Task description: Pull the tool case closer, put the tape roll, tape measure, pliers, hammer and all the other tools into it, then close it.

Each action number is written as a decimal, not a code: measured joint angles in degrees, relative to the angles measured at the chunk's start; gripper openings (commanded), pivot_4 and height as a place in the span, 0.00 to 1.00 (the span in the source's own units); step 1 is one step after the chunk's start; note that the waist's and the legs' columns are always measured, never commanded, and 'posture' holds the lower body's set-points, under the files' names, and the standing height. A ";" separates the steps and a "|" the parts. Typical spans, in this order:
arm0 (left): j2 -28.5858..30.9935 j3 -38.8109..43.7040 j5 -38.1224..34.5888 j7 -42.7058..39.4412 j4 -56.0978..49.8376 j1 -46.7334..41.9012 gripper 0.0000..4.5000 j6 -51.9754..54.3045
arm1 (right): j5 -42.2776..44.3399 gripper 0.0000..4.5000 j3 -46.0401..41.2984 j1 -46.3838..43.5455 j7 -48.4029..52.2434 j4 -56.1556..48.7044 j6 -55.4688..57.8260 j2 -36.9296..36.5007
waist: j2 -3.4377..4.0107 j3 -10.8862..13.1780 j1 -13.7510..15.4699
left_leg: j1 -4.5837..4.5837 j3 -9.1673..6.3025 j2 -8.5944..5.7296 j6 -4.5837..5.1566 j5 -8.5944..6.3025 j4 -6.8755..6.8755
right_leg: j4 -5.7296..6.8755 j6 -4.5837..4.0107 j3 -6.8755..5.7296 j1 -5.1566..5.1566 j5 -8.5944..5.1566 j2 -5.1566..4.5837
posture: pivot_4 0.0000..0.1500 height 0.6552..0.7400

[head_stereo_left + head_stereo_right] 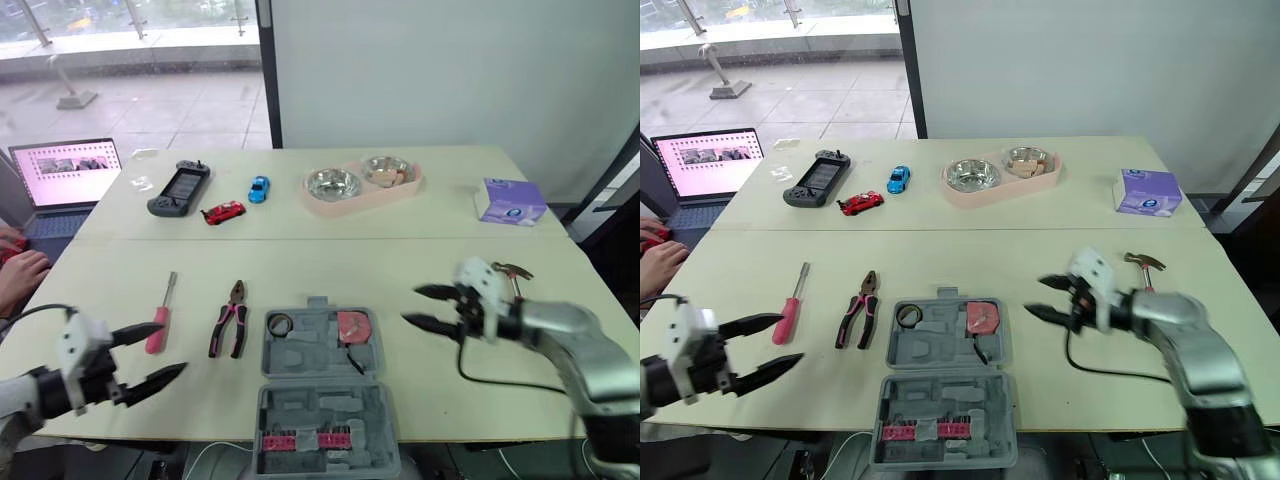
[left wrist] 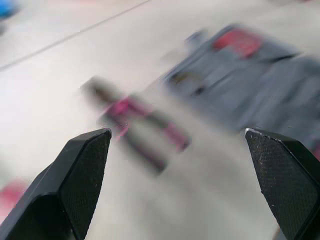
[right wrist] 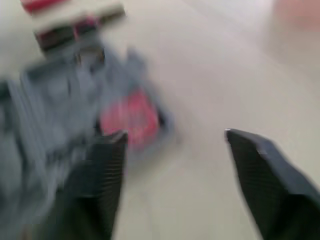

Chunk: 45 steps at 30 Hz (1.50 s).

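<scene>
A pale, smooth table [image 1: 400,255] is seen from above. A grey moulded-plastic tool case [image 1: 320,400] lies open flat in the middle of the near edge. A dark ring-shaped tape roll [image 1: 280,324] and a rounded red tape measure [image 1: 352,326] are seated in recesses of its far half.

Just left of the case lie pliers [image 1: 230,320] with pink-and-black handles and a screwdriver [image 1: 160,318] with a pink handle. A hammer [image 1: 512,272] with a metal claw head lies to the right, partly hidden behind the right tool [image 1: 410,305]. The fingers [image 3: 265,170] of the right tool are black and textured, and are spread wide beside the case. The left tool [image 1: 172,348] is also spread open and empty, near the screwdriver.

Across the far side are set a laptop [image 1: 65,172], a handheld console [image 1: 179,188], a red toy car [image 1: 223,212], a blue toy car [image 1: 259,188], a pink tray [image 1: 362,200] with two steel bowls, and a purple tissue pack [image 1: 511,201].
</scene>
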 measured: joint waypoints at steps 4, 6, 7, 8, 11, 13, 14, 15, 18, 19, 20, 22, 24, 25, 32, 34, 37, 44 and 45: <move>3.35 6.05 2.87 -1.87 12.66 2.00 1.00 -5.37 | 1.17 0.98 -8.32 6.37 1.71 7.28 -5.45 -1.89 | 0.00 0.01 -0.36 | 0.12 0.10 0.07 0.00 0.00 0.01 | 0.03 -0.10 0.03 0.07 -0.06 0.04 | 1.00 0.81; 4.85 8.35 4.31 -2.95 18.57 3.16 1.00 -8.02 | 0.74 0.98 -11.14 8.84 2.31 13.00 -8.84 -3.01 | 0.00 0.01 -0.33 | 0.11 0.14 0.07 0.00 0.00 0.00 | 0.00 -0.08 0.04 0.07 -0.08 0.02 | 1.00 0.81; 5.15 8.79 4.83 -3.51 21.13 2.95 1.00 -9.03 | 0.38 0.98 -11.76 9.52 2.68 15.73 -10.56 -3.51 | 0.02 0.02 -0.28 | 0.11 0.15 0.05 0.01 0.00 0.01 | 0.00 -0.04 0.05 0.07 -0.06 0.00 | 1.00 0.81; 5.34 8.88 5.05 -3.97 23.05 2.66 1.00 -9.87 | 0.09 0.98 -12.21 9.84 2.93 18.02 -12.11 -3.81 | 0.03 0.02 -0.27 | 0.11 0.15 0.05 0.00 0.00 0.01 | 0.00 -0.04 0.06 0.07 -0.05 0.00 | 1.00 0.81; 5.87 8.87 5.80 -5.31 28.40 1.69 1.00 -12.33 | -0.37 0.98 -13.42 10.07 3.30 23.75 -16.32 -4.77 | 0.03 0.02 -0.26 | 0.12 0.14 0.06 0.00 0.00 0.01 | 0.02 -0.01 0.06 0.07 -0.04 0.01 | 1.00 0.81; 6.20 8.76 6.37 -6.01 30.31 0.85 1.00 -13.70 | -0.48 0.98 -13.27 10.43 3.60 24.33 -18.20 -4.78 | 0.03 0.02 -0.26 | 0.12 0.12 0.07 0.00 0.00 0.00 | 0.03 0.01 0.05 0.07 -0.02 0.02 | 1.00 0.81; 6.20 8.68 6.39 -6.17 30.59 0.41 1.00 -14.30 | -0.48 0.98 -13.13 10.65 3.72 24.32 -18.67 -4.70 | 0.03 0.02 -0.26 | 0.12 0.12 0.07 0.00 0.00 0.01 | 0.03 0.02 0.06 0.07 -0.02 0.01 | 1.00 0.81; 6.20 8.63 6.42 -6.23 30.77 0.02 1.00 -14.56 | -0.48 0.98 -13.02 10.84 3.73 24.29 -18.95 -4.62 | 0.03 0.02 -0.25 | 0.12 0.12 0.07 0.00 0.00 0.01 | 0.03 0.02 0.06 0.07 -0.02 0.01 | 1.00 0.81; 6.13 8.27 6.69 -6.13 30.78 -0.91 1.00 -15.23 | -0.35 0.98 -12.89 11.08 3.28 23.95 -19.46 -4.41 | 0.03 0.02 -0.35 | 0.12 0.12 0.07 0.00 0.00 0.01 | 0.03 0.03 0.06 0.06 -0.02 0.01 | 1.00 0.81; 5.98 8.18 6.68 -6.07 30.44 -0.95 1.00 -15.15 | -0.10 0.98 -12.89 11.22 3.04 23.35 -19.36 -4.29 | 0.04 0.02 -0.37 | 0.12 0.12 0.07 0.00 0.00 0.01 | 0.03 0.03 0.06 0.06 -0.02 0.01 | 1.00 0.81; 5.56 8.12 6.64 -5.98 29.81 -0.95 1.00 -14.94 | 0.25 0.98 -12.91 11.28 2.75 22.29 -19.04 -3.88 | 0.04 0.02 -0.41 | 0.12 0.11 0.07 0.00 0.00 0.01 | 0.03 0.03 0.07 0.05 -0.02 0.01 | 1.00 0.81; 4.46 7.67 6.29 -5.67 28.16 -0.92 1.00 -13.81 | 1.52 0.98 -12.88 11.48 2.24 19.24 -17.42 -2.77 | 0.04 0.02 -0.39 | 0.11 0.10 0.08 0.00 0.00 0.00 | 0.04 0.03 0.07 0.05 -0.02 0.01 | 1.00 0.81; 1.83 7.15 5.22 -3.96 23.69 -0.52 1.00 -10.87 | 3.62 0.98 -11.97 11.62 1.09 12.80 -13.68 -2.01 | 0.11 0.05 -0.42 | 0.11 0.11 0.07 0.00 0.00 0.01 | 0.04 0.03 0.12 0.05 -0.01 -0.01 | 1.00 0.81; 0.05 6.65 3.80 -2.74 20.41 -0.48 1.00 -8.55 | 4.87 0.98 -10.85 11.30 0.38 8.91 -11.65 -1.79 | 0.13 0.05 -0.38 | 0.11 0.10 0.08 0.00 0.00 0.01 | 0.04 0.04 0.13 0.05 -0.01 -0.01 | 1.00 0.81; -12.91 -1.50 -0.22 17.05 -6.17 -1.24 1.00 8.26 | 10.54 0.98 -0.50 3.25 -4.22 -9.82 0.09 -0.31 | 0.00 0.01 0.13 | 0.06 -0.04 0.03 -0.01 0.01 0.08 | 0.04 0.04 0.07 0.05 0.00 -0.02 | 1.00 0.81; -17.54 -3.35 0.07 26.60 -10.07 -4.96 1.00 13.74 | 10.11 0.98 3.68 -0.13 -4.99 -11.30 1.20 0.24 | 0.00 0.01 0.26 | 0.06 -0.04 0.00 -0.05 0.02 0.12 | 0.06 0.03 0.07 0.06 0.01 -0.02 | 1.00 0.81; -21.74 -9.20 3.65 38.73 -14.42 -10.52 1.00 20.99 | 9.55 0.98 8.38 -5.06 -5.87 -12.26 2.08 1.64 | -0.06 -0.02 0.37 | 0.05 -0.05 -0.03 -0.06 0.03 0.13 | 0.06 0.04 0.07 0.06 0.02 -0.01 | 1.00 0.81; -26.87 -20.81 9.93 52.35 -15.53 -20.31 1.00 32.86 | 8.19 0.98 14.26 -8.79 -6.37 -10.66 1.84 4.56 | -0.10 -0.05 0.76 | 0.05 -0.04 -0.04 -0.11 0.06 0.13 | 0.09 0.04 0.06 0.02 0.04 -0.01 | 1.00 0.81; -27.19 -21.73 10.66 53.10 -15.20 -20.87 1.00 33.36 | 7.82 0.98 14.45 -8.80 -6.37 -10.29 1.56 4.61 | -0.09 -0.05 0.78 | 0.06 -0.04 -0.04 -0.11 0.06 0.12 | 0.10 0.04 0.06 0.02 0.04 0.00 | 1.00 0.81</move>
